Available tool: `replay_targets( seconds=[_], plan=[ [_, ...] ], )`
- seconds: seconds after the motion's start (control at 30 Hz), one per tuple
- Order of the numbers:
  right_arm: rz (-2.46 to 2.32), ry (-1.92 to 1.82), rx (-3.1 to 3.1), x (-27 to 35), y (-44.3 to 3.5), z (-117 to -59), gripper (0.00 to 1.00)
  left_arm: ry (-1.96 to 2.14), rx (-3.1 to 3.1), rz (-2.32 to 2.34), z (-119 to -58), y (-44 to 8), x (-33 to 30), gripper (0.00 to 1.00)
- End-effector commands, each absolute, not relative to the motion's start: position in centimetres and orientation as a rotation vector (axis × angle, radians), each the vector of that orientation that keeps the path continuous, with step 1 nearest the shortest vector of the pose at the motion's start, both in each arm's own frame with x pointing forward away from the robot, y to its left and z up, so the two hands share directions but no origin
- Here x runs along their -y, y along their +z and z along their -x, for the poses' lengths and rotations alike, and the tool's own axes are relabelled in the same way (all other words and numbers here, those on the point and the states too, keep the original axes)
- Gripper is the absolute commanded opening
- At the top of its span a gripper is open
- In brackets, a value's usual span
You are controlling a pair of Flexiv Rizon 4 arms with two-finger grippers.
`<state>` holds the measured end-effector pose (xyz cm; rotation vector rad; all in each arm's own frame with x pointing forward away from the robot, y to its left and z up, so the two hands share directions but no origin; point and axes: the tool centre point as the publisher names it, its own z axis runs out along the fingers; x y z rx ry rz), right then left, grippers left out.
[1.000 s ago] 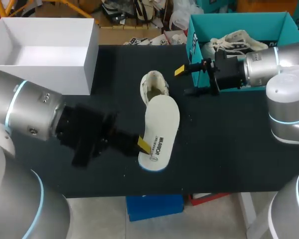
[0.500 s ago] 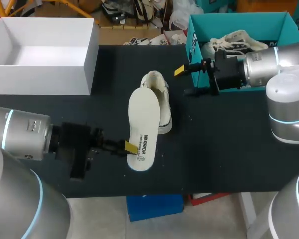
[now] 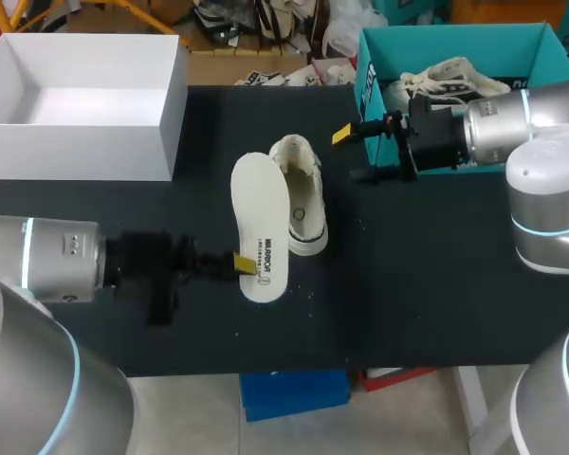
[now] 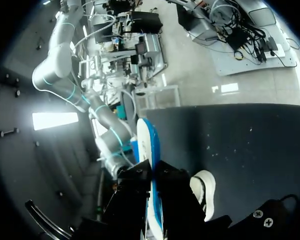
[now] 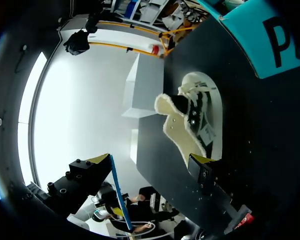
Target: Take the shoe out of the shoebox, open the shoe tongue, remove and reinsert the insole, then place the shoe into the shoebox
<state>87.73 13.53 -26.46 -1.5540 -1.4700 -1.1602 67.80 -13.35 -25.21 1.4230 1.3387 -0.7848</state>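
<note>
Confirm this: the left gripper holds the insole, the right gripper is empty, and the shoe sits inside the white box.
Wrong on the shoe: the head view shows it lying on the black table, outside the white box. The left gripper does hold the insole, and the right gripper is empty.

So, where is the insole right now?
In the head view the insole is just left of the shoe, its near end pinched in the left gripper.
</note>
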Motion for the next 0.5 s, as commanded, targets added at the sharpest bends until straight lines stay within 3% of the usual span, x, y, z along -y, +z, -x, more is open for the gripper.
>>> replay_targets(
  seconds=[0.03,0.5],
  plan=[
    [1.555,-1.163,1.468,-13.7,-26.6,-87.7,1.0,-0.8,-1.332,-1.428,-70.7,-26.7,14.2,0.0],
    [1.555,-1.163,1.468,-13.7,-26.6,-87.7,1.0,-0.779,-1.359,-1.417,-76.2,-29.0,14.5,0.0]
  ],
)
